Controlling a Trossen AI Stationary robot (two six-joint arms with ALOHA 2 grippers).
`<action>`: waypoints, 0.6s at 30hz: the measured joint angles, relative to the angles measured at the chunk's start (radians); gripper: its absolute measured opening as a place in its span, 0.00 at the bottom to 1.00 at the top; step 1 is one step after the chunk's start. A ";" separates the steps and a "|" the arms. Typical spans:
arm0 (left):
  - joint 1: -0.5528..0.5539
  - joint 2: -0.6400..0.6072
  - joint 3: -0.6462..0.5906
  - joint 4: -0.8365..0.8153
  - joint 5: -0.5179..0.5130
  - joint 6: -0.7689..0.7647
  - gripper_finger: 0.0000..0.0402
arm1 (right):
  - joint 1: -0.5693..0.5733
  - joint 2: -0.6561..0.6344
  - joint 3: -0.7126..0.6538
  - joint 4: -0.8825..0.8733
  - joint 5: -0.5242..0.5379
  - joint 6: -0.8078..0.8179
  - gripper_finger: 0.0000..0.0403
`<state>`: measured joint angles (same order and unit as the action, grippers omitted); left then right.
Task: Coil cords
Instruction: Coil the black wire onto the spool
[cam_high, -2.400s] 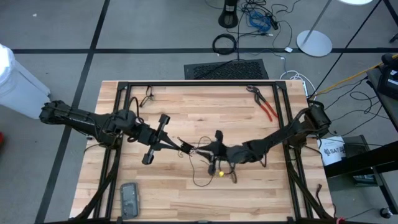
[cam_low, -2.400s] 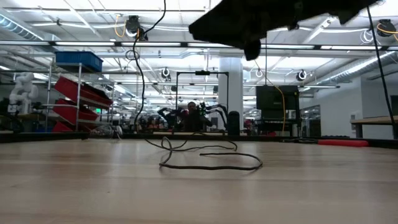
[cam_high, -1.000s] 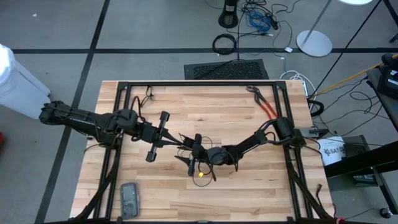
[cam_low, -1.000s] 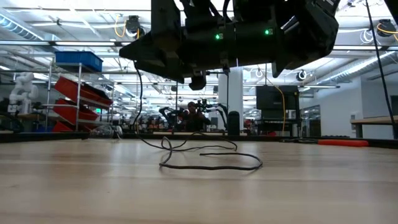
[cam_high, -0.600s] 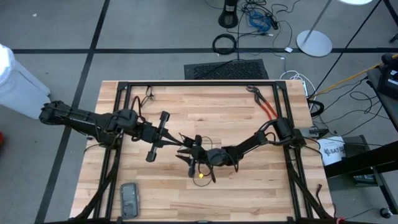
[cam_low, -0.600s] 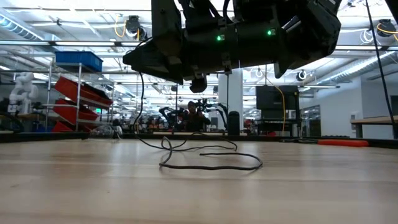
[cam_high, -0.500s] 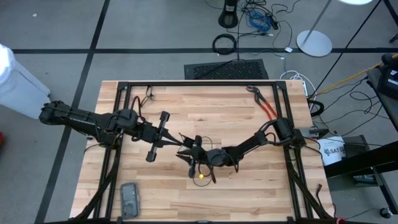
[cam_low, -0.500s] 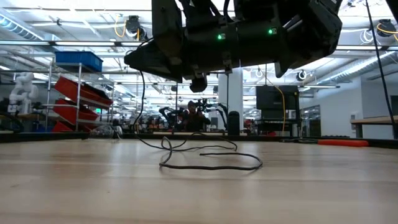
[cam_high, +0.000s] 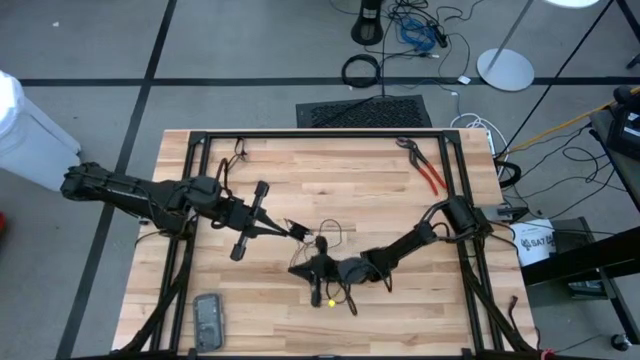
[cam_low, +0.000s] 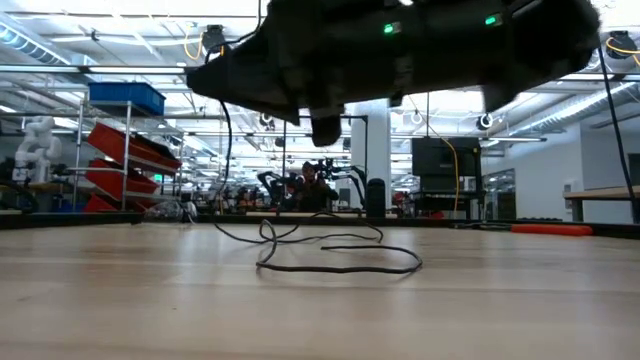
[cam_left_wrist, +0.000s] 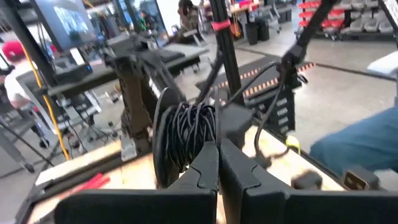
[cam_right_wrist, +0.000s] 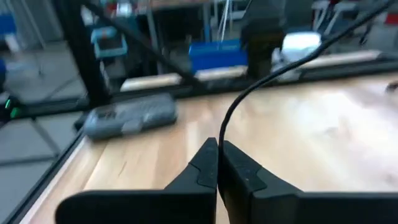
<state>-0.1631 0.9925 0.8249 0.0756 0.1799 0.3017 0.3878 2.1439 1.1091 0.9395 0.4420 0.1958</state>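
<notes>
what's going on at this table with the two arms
Two robot arms are working on a thin black cord that lies in loose loops on the wooden table. The right gripper has its fingers shut on a stretch of the cord near the table's middle. The left gripper, reaching in from the left, is shut too, with coiled black cord right in front of its fingers. Red-handled pliers lie unused near the far right corner.

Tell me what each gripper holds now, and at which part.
The right gripper is shut on the thin black cord, somewhere along its length. The left gripper is shut on the rim of a small spool of black cord.
</notes>
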 joint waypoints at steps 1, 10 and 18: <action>0.000 -0.009 0.000 -0.023 0.000 0.000 0.00 | 0.013 -0.006 0.000 -0.034 0.001 0.014 0.00; 0.000 -0.080 0.000 -0.169 0.002 -0.006 0.00 | 0.087 -0.179 0.000 -0.405 0.000 0.044 0.00; -0.001 -0.093 0.000 -0.213 0.003 -0.009 0.00 | 0.127 -0.392 0.000 -0.715 -0.006 0.081 0.00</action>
<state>-0.1642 0.8997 0.8249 -0.1373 0.1825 0.2932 0.5152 1.7522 1.1088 0.2241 0.4355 0.2768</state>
